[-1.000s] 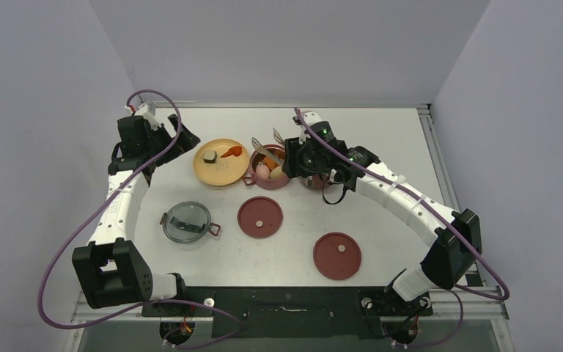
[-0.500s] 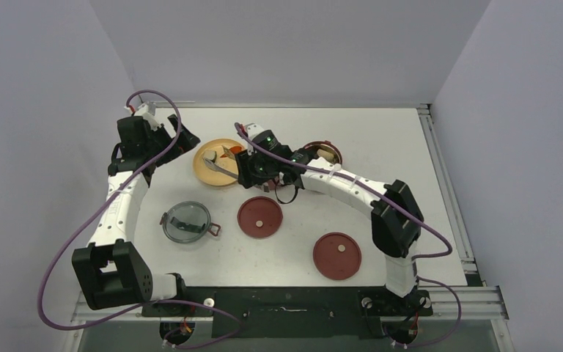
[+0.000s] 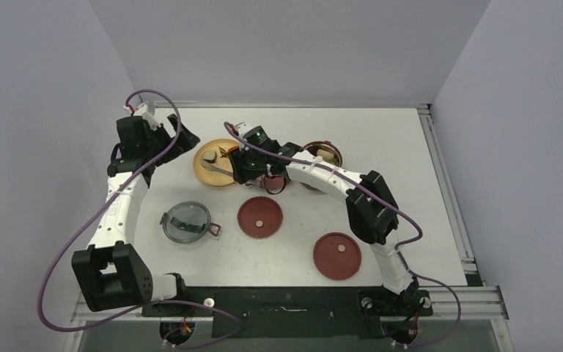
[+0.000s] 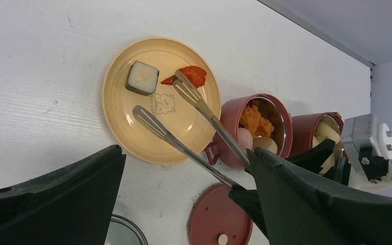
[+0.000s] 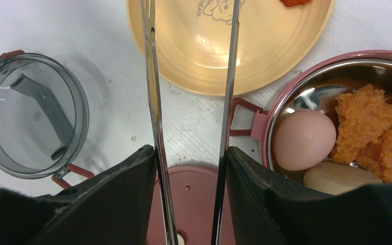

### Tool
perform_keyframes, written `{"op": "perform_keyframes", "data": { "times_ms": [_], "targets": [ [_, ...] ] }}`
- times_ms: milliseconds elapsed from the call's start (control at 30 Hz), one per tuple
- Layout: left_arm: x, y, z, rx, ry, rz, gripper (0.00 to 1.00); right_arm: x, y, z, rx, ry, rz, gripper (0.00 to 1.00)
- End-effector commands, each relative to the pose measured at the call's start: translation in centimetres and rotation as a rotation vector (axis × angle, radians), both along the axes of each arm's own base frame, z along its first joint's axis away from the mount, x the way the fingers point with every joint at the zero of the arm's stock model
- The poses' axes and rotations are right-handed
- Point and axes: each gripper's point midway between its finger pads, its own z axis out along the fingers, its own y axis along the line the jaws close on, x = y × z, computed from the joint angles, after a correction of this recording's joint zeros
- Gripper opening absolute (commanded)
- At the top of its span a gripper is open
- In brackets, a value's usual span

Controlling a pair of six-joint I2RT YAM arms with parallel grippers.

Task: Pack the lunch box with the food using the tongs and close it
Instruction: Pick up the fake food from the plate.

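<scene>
Across the centre of the overhead view, the white table (image 3: 410,147) carries everything. The right arm reaches toward the upper left, and the right gripper (image 5: 190,166) clamps the tongs (image 5: 153,102), its fingers pressing on the outside of both thin arms. The left gripper (image 4: 184,153) hangs at the upper left with its jaws wide and nothing between them.

The yellow plate (image 4: 113,117) sits left of centre. Just to its right stand two open tiers of the lunch box (image 4: 230,115), the nearer one holding an egg (image 5: 303,139), orange mash (image 5: 372,122) and a pale piece. Two maroon disc lids (image 3: 259,217) lie lower down, with the grey top lid (image 5: 10,112) at the lower left.

The tongs are spread over the plate and pinch nothing. One tip lies at the red piece (image 4: 191,75), though contact cannot be told; the other is over bare plate. A white-topped cube (image 4: 142,78) sits just to the left.

The step in hand looks like picking up the white-topped cube. The next move calls for bracketing it between both tips, squeezing, then carrying it to a tier.
</scene>
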Motion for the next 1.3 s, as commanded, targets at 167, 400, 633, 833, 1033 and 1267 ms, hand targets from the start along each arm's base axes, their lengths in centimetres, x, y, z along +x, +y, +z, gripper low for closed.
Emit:
{"op": "perform_keyframes", "data": {
  "times_ms": [167,400,633,833,1033,1267],
  "targets": [
    [0.5,-0.3,2.6,0.005,-0.093,-0.018,0.97,2.7,1.3,0.1,0.028,-0.039,0.02,0.47],
    [0.5,-0.2,2.5,0.004,-0.092,-0.019,0.97,3.7,1.9,-1.4,0.013,-0.041,0.029,0.44],
    [0.5,-0.3,2.5,0.002,-0.089,-0.022,0.97,3.8,2.6,-1.6,0.031,-0.037,0.044,0.36],
    [0.5,-0.3,2.5,0.001,-0.09,-0.023,0.97,3.7,2.7,-0.4,0.049,-0.046,0.039,0.27],
    [0.5,-0.3,2.6,0.002,-0.093,-0.021,0.97,2.9,2.5,2.7,0.09,-0.084,0.033,0.22],
    [0.4,0.0,2.8,0.008,-0.098,-0.011,0.97,1.2,0.3,7.5,0.124,-0.134,-0.009,0.2]
  ]
}}
